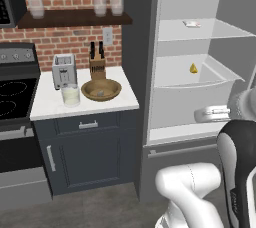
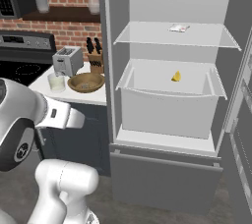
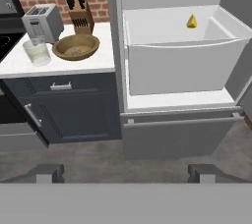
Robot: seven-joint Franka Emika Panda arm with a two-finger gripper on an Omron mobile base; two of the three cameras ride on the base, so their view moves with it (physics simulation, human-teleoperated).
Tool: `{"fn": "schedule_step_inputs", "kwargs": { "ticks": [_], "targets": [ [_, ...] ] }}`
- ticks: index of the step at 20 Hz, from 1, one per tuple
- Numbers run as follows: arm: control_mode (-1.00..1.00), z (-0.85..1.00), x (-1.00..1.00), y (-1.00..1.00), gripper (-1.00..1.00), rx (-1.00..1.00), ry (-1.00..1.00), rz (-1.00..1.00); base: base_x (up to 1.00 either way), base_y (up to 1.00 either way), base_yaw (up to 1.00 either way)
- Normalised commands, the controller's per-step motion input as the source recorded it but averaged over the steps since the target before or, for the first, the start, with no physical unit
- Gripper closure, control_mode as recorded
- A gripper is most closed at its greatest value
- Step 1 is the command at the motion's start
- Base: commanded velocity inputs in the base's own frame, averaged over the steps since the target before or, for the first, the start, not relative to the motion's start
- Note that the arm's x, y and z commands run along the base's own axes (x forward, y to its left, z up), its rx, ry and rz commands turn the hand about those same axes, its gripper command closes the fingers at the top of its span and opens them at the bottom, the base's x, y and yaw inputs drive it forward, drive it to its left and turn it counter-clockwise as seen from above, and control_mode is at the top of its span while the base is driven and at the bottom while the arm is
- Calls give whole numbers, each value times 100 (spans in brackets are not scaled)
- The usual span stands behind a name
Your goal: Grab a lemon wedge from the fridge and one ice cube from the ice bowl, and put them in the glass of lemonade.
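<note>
Lemon wedge (image 2: 176, 76) lies apparently on the shelf just above the open fridge's (image 2: 167, 46) drawer (image 2: 167, 107).

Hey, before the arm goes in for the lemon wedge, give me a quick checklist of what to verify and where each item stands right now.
1. Fridge door open: ok.
2. Lemon wedge in sight, lying on the shelf just above the white drawer: ok.
3. Gripper open and empty: ok.
4. Gripper near the wedge: not ok, well back from the fridge.
5. Glass of lemonade upright on the counter beside the ice bowl: ok.
6. Ice cube in the bowl: cannot tell.
</note>
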Motion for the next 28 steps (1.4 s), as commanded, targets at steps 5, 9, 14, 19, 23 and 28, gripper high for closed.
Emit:
{"fn": "schedule_step_inputs", "kwargs": {
  "ticks": [5,9,14,19,23,28],
  "targets": [
    [-100,0,9,3,-100,0,0,0,0,0,0],
    [100,0,0,0,-100,0,0,0,0,0,0],
    [100,0,0,0,-100,0,0,0,0,-24,-9],
    [100,0,0,0,-100,0,0,0,0,-64,-13],
    [100,0,0,0,-100,0,0,0,0,-71,-11],
    [100,0,0,0,-100,0,0,0,2,-45,-5]
  ]
}}
